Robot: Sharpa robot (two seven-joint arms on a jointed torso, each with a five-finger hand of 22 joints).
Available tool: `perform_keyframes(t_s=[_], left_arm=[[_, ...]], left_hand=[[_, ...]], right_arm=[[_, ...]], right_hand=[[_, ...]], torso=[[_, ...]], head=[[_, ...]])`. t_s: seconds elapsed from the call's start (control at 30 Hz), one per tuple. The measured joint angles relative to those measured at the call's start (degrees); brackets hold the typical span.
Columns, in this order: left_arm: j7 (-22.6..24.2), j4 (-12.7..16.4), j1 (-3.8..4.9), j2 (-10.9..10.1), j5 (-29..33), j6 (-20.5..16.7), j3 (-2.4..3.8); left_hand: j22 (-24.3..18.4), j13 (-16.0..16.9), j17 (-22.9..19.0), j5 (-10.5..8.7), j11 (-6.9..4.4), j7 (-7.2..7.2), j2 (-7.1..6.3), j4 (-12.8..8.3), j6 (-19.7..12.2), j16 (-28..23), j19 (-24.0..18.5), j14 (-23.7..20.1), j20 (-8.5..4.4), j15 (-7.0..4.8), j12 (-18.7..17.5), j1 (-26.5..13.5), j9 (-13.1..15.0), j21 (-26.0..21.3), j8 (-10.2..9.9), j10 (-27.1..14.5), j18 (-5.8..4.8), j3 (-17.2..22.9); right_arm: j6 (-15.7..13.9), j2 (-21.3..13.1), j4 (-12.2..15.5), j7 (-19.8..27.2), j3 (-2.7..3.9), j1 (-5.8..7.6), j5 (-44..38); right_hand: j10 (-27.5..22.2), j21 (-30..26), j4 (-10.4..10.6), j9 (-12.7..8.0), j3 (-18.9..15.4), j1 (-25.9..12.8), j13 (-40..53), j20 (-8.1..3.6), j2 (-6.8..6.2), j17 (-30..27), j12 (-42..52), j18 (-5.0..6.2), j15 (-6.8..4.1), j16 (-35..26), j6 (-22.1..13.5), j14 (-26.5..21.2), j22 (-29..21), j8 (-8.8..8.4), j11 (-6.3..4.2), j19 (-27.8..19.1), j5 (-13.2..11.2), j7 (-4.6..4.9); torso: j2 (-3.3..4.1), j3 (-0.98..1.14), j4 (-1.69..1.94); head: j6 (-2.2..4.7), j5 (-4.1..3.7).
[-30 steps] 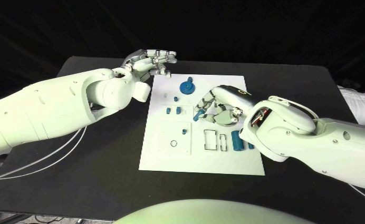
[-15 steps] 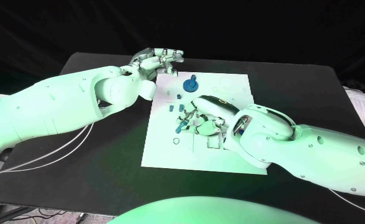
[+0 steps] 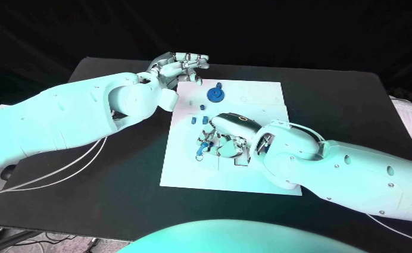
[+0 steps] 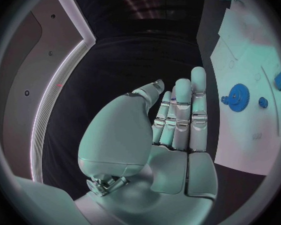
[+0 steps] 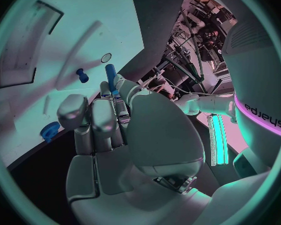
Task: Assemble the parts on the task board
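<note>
Three cameras: one overhead from the head, one behind each wrist.

The head view looks steeply down from above the table (image 3: 343,95), far enough back to take in the whole task board (image 3: 258,95) and both arms. The left wrist view sits close behind the left hand (image 4: 172,130), facing along its fingers past the board's edge (image 4: 247,135). The right wrist view sits just behind the right hand (image 5: 115,135), facing the board (image 5: 59,50) at close range, probably from just above it. All three share the board and its blue gear (image 3: 215,94).
</note>
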Motion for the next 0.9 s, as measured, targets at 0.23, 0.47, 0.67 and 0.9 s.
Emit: perform_keyframes(t_s=[0.23,0.47,0.67,0.9], left_arm=[[0.0,0.0,0.00,0.1,0.0,0.1,0.00],[-0.1,-0.1,-0.01,0.1,0.0,0.1,0.00],[-0.1,-0.1,-0.01,0.1,0.0,0.1,0.00],[-0.1,-0.1,-0.01,0.1,0.0,0.2,0.00]], left_hand=[[0.0,0.0,0.0,0.00,0.00,0.00,0.00,0.0,0.0,0.0,0.0,0.0,0.00,0.00,0.0,0.0,0.0,0.0,0.0,0.0,0.00,0.0],[0.0,0.0,0.0,0.00,0.00,0.00,0.00,0.0,0.0,0.0,0.0,0.0,0.00,0.00,0.0,0.0,0.0,0.0,0.0,0.0,0.00,0.0],[-0.1,0.0,0.0,0.00,0.00,0.00,0.00,0.0,0.0,0.0,0.0,0.0,0.00,0.00,0.0,0.0,0.0,0.0,0.3,0.0,0.00,0.0],[-0.1,0.0,0.0,0.00,0.00,0.00,0.00,0.0,0.0,0.0,0.0,0.0,0.00,0.00,0.0,0.0,0.0,0.0,0.3,0.0,0.00,0.0]], right_arm=[[0.9,0.6,-0.4,-1.4,-0.15,-0.08,-2.1],[1.6,1.0,-0.7,-2.5,-0.22,-0.16,-3.6],[2.1,1.6,-0.8,-3.0,-0.20,-0.11,-4.6],[2.4,2.0,-0.8,-3.1,-0.32,-0.12,-5.1]], right_hand=[[0.0,0.2,-0.1,0.1,0.1,-0.2,0.1,0.00,0.15,0.2,0.2,0.00,0.00,0.0,0.0,0.0,0.2,-0.02,0.00,0.0,0.0,0.01],[0.0,0.2,-0.1,0.0,0.1,-0.3,0.1,0.00,0.31,0.2,0.2,-0.01,0.00,0.0,-0.1,0.0,0.2,-0.11,0.01,0.0,0.0,0.07],[0.0,0.2,-0.1,0.1,0.1,-0.3,0.1,0.00,0.31,0.2,0.2,0.00,0.00,0.0,-0.2,0.0,0.2,-0.13,0.02,0.0,0.0,-0.01],[0.0,0.2,-0.2,0.1,0.1,-0.3,0.1,0.00,0.31,0.2,0.1,0.00,0.00,0.0,-0.2,0.0,0.2,-0.11,0.03,0.0,0.3,-0.01]], torso=[[-0.03,0.04,-0.04],[-0.03,0.03,-0.04],[-0.03,0.01,-0.03],[-0.04,-0.03,-0.01]], head=[[-0.14,0.01],[-0.19,-0.08],[-0.34,-0.09],[-0.54,-0.03]])
